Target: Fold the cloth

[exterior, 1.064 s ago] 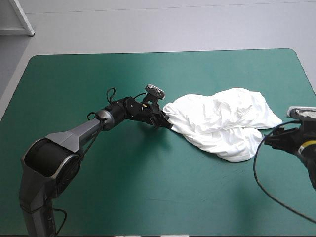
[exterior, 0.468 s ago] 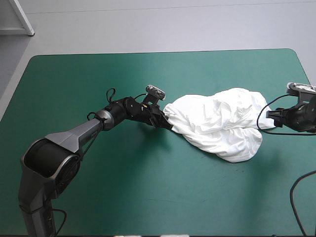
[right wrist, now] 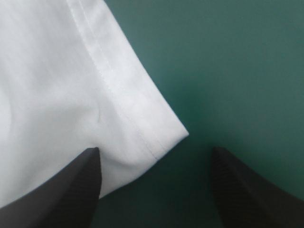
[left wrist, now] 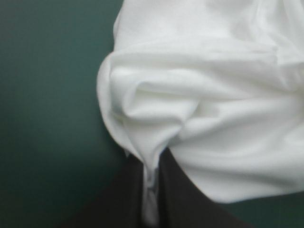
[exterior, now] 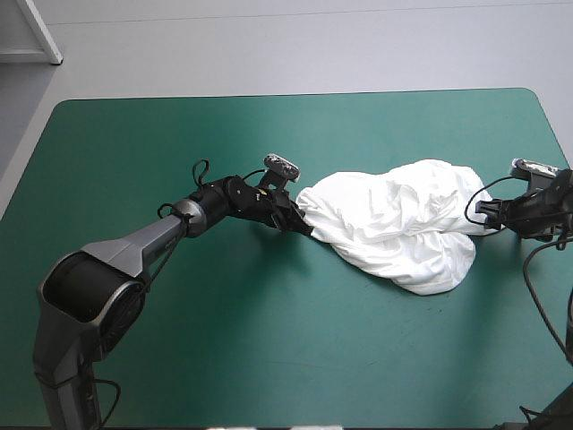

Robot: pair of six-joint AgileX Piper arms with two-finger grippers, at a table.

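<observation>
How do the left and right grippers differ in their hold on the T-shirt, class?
The left gripper is shut on the T-shirt; the right gripper is open, holding nothing. The left gripper pinches a bunched fold; the right gripper's fingers stand apart at a flat hemmed corner. Both sit at the T-shirt's edges.

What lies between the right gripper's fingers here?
In the right wrist view, a hemmed corner of the T-shirt lies between the fingers of the open right gripper, next to one of them; the rest of the gap is bare teal-green cover.

Left arm (exterior: 134,246) grey tapered shell; right end effector (right wrist: 154,150) ribbed black.
</observation>
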